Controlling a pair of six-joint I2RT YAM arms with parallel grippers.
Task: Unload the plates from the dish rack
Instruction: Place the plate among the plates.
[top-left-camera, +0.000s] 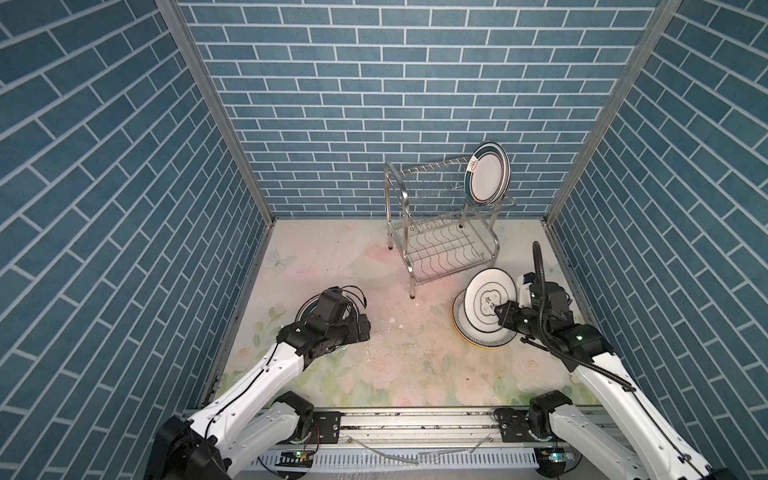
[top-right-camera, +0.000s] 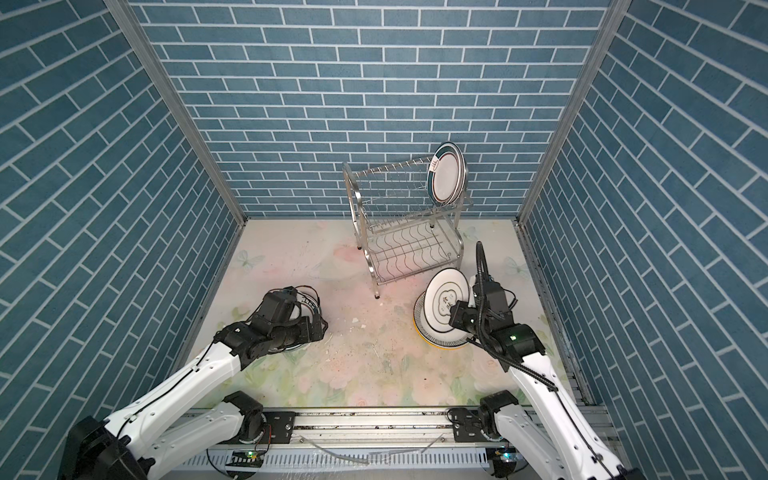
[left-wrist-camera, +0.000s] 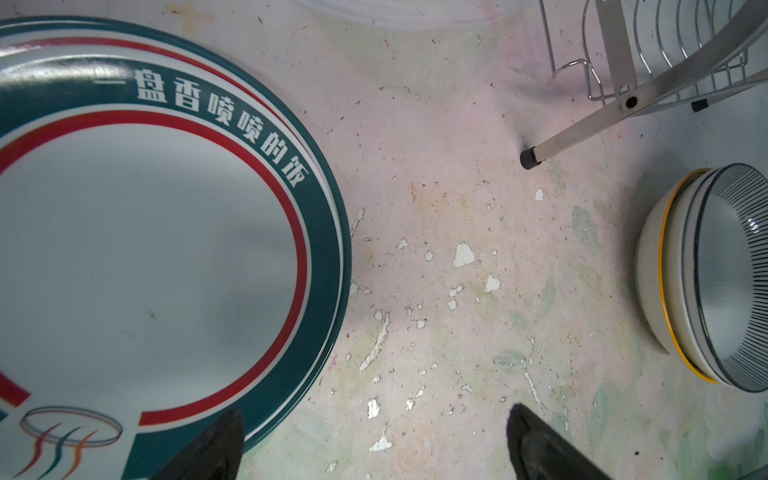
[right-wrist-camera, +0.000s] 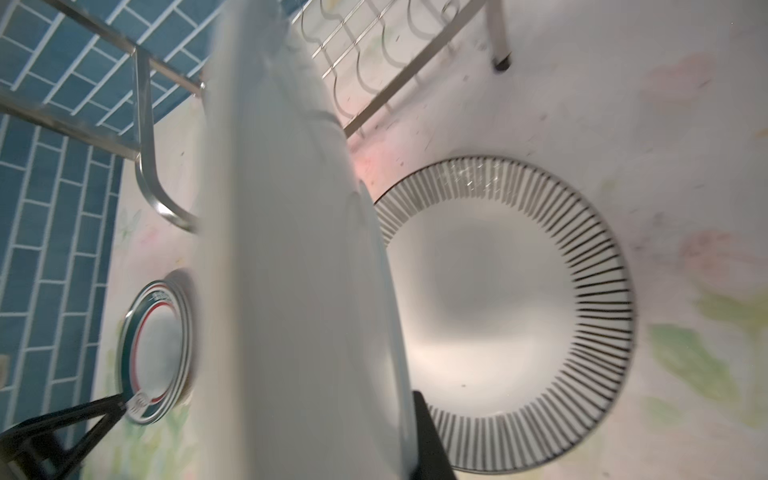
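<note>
One green-banded plate (top-left-camera: 487, 174), perhaps second behind it, stands upright in top tier of dish rack (top-left-camera: 440, 232) at 1 o'clock of worktop (top-left-camera: 332, 257). Right gripper (top-left-camera: 498, 309) pinches rim of held plate (top-left-camera: 486, 295), tilted above stack (top-left-camera: 478, 338) at 4 o'clock.

Left wrist: left gripper (left-wrist-camera: 374, 411) spread wide, empty, beside green-banded pile (left-wrist-camera: 145, 249) at worktop's 8 o'clock.

Right wrist: striped plate (right-wrist-camera: 519, 316) tops stack under held plate.

Advice: level plate, carry it left, away from striped stack, toward left gripper and green-banded pile.
</note>
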